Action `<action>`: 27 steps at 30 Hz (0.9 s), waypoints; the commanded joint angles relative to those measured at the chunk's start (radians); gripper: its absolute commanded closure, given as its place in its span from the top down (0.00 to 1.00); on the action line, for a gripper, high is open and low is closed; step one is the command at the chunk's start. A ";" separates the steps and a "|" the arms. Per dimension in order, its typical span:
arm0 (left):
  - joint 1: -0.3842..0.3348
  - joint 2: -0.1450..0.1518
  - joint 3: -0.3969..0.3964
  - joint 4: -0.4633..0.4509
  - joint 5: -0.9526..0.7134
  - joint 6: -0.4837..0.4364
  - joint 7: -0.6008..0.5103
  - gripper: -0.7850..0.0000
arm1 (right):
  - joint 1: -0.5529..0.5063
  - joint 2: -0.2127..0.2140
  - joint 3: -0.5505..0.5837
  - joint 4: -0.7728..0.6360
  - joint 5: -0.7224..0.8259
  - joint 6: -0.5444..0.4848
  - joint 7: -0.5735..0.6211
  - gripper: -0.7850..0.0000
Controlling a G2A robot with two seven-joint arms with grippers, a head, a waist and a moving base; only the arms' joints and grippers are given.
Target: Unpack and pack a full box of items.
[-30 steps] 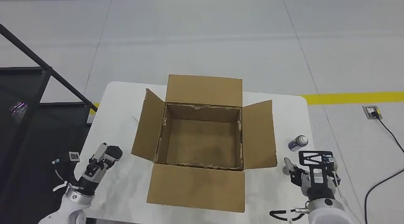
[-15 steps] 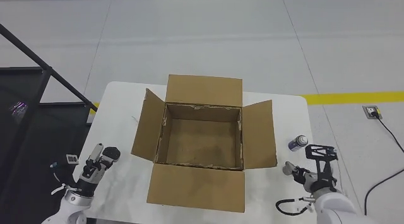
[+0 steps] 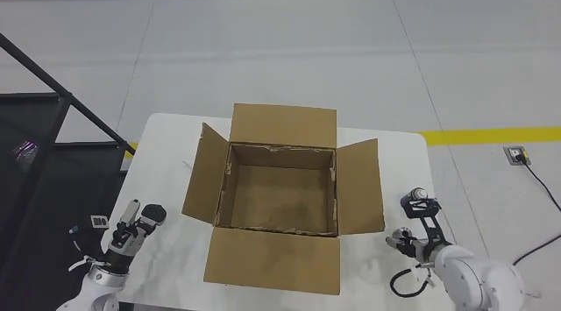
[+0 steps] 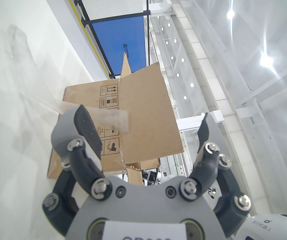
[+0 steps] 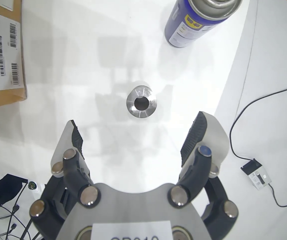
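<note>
Just beyond right pincer (image 5: 136,126), metal ring (image 5: 141,103)

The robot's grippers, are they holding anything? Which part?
Nothing. The left gripper is open, empty, facing the cardboard box. The right gripper is open above a small metal ring, not touching it.
</note>
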 commanded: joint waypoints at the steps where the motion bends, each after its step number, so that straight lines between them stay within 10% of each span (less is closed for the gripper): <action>1: 0.000 0.000 0.000 0.000 0.000 0.000 0.000 1.00 | 0.019 0.001 -0.001 0.033 -0.010 0.032 0.004 0.99; 15: 0.000 0.000 0.000 0.000 0.000 0.000 0.000 1.00 | 0.100 0.015 -0.019 0.159 0.056 0.034 0.004 0.93; 18: 0.000 0.000 0.000 0.000 0.000 0.000 0.000 1.00 | 0.109 0.018 -0.025 0.171 0.060 0.034 0.010 0.49; 27: 0.000 0.000 0.000 0.000 0.000 0.000 0.000 1.00 | 0.135 0.029 -0.029 0.211 0.082 0.038 0.023 0.29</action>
